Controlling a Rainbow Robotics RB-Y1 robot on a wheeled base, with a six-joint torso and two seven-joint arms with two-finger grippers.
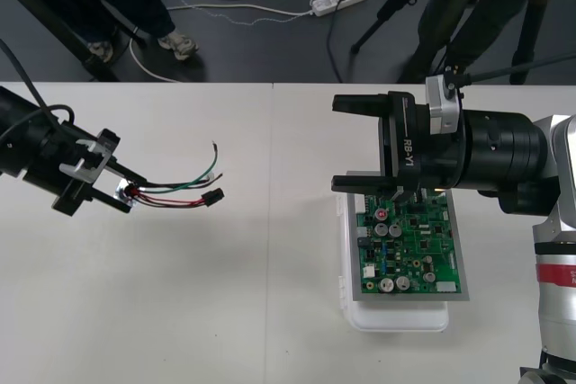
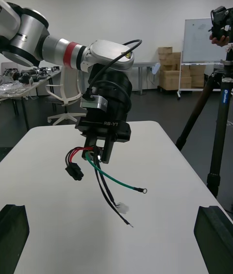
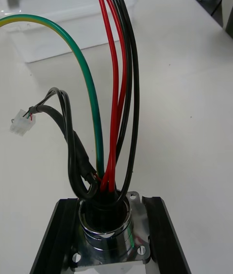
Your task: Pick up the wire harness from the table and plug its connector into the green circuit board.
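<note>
Wire harness of thin red, black and green strands hangs over the plain light table, well left of the green circuit board on its white base. Left gripper pinches its round metal flanged socket; the small black plug dangles free. Right gripper, fingers spread wide, hovers at the board's far edge.
</note>
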